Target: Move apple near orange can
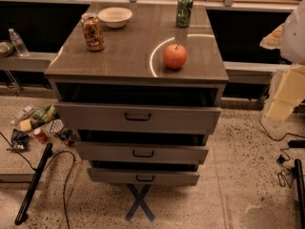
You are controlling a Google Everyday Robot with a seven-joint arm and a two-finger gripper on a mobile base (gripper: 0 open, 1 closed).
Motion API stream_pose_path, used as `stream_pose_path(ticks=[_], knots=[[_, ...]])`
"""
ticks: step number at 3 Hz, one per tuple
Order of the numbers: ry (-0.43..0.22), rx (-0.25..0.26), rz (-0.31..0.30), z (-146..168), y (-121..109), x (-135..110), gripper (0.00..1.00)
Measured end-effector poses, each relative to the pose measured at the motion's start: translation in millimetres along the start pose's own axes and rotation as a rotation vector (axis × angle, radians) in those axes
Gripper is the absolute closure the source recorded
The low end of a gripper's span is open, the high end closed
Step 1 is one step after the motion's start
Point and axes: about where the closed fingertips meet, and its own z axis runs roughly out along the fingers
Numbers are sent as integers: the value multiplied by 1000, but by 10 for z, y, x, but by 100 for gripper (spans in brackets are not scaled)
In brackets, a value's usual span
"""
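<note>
A round red-orange apple [175, 56] with a short stem sits on the grey cabinet top [128, 46], near its front right. The orange can [92, 31], mottled orange and tan with a silver rim, stands upright at the back left of the same top, well apart from the apple. My gripper [285, 97] hangs at the far right of the view, off the cabinet's right side and above the level of its top, holding nothing that I can see.
A white bowl [115, 16] sits at the back next to the orange can. A green can [184, 9] stands at the back right. The cabinet's three drawers [138, 117] stand slightly open. Litter [40, 125], a bottle [18, 42] and cables [62, 185] lie around.
</note>
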Motion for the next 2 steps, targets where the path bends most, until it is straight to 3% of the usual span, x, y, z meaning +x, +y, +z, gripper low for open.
stream_pose_path(ticks=[1, 2], knots=[[-9, 1, 7, 10, -10, -10, 0], [-97, 8, 74, 105, -105, -103, 0]])
